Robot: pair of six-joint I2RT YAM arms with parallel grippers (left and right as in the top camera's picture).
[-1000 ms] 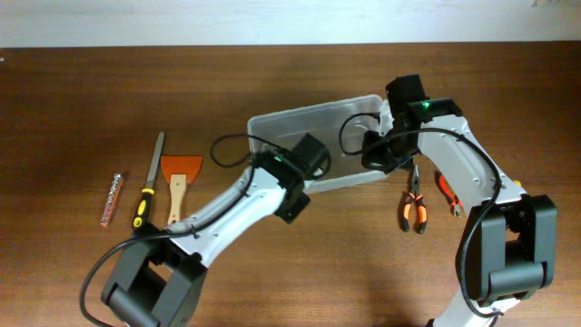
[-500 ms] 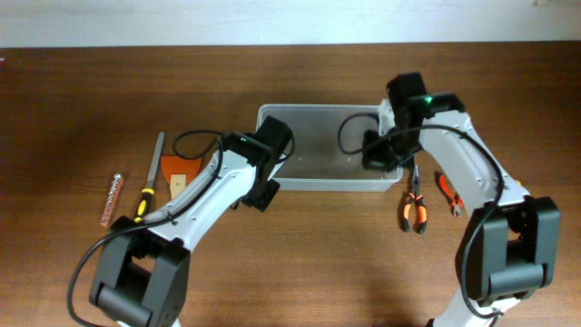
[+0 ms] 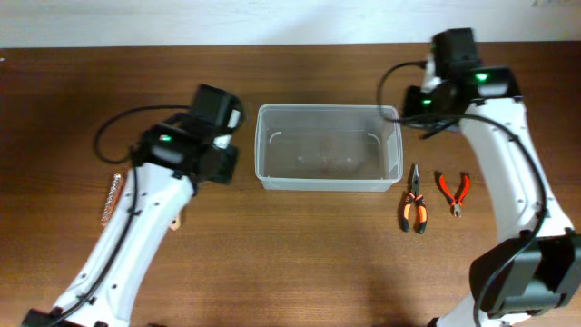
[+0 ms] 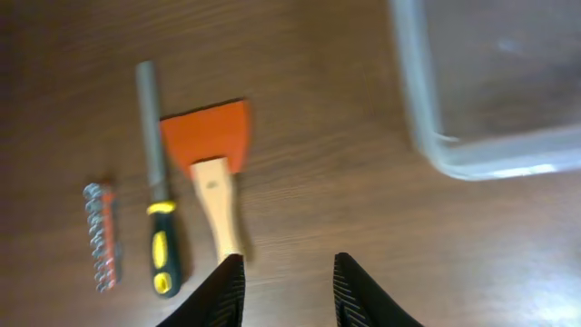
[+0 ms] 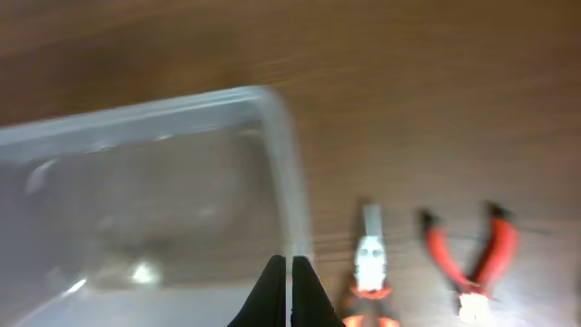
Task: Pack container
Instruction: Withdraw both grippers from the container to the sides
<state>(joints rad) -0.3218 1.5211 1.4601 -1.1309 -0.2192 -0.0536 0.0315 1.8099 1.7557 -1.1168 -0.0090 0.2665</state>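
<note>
The container (image 3: 329, 179), a clear empty plastic tub, sits square in the middle of the table. Its corner shows in the left wrist view (image 4: 427, 136) and its right wall in the right wrist view (image 5: 286, 173). My left gripper (image 3: 216, 165) is left of the tub, raised above the table. In its own view the left gripper (image 4: 286, 265) is open and empty over bare wood beside a scraper's handle. My right gripper (image 3: 421, 102) is raised off the tub's far right corner. In its own view the right gripper (image 5: 290, 265) is shut and empty.
An orange scraper with a wooden handle (image 4: 211, 150), a file with a yellow-black handle (image 4: 154, 182) and a strip of bits (image 4: 102, 234) lie left of the tub. Orange-black long-nose pliers (image 3: 413, 209) and red cutters (image 3: 454, 193) lie right of it.
Both arms have drawn away from the tub: the left went left over the tools, the right went up and to the right. The tub turned from skewed to square.
</note>
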